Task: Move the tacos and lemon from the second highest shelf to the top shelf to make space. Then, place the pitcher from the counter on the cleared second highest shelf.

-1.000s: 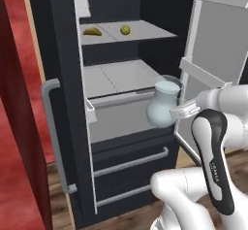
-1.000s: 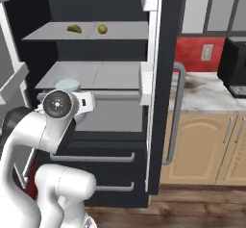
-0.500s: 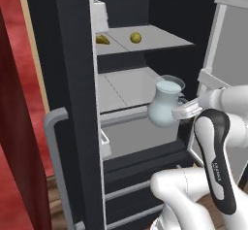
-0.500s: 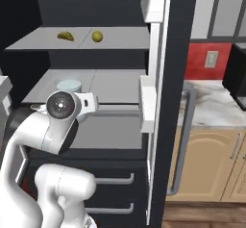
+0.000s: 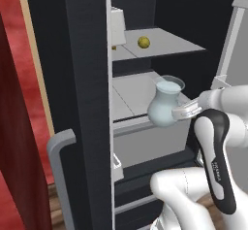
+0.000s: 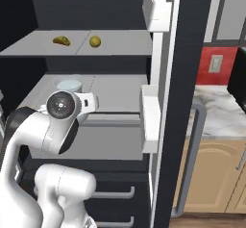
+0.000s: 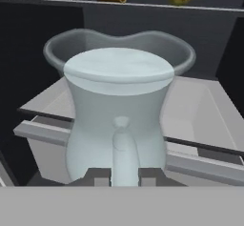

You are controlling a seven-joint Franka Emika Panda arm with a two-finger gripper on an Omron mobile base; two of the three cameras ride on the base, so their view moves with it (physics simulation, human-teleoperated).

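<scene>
The pale blue pitcher (image 5: 165,107) hung upright in the air at the near edge of the second highest shelf (image 5: 135,90), its handle clamped between the closed tips of the gripper (image 7: 125,175). Whether its base had crossed the shelf's thick front rail (image 7: 200,165) could not be told. On the top shelf (image 6: 120,42), farther in, the lemon (image 6: 95,41) sat just right of the tacos (image 6: 61,41), the two apart. To the right, beyond the open fridge door (image 6: 175,102), lay the marble counter (image 6: 218,114).
</scene>
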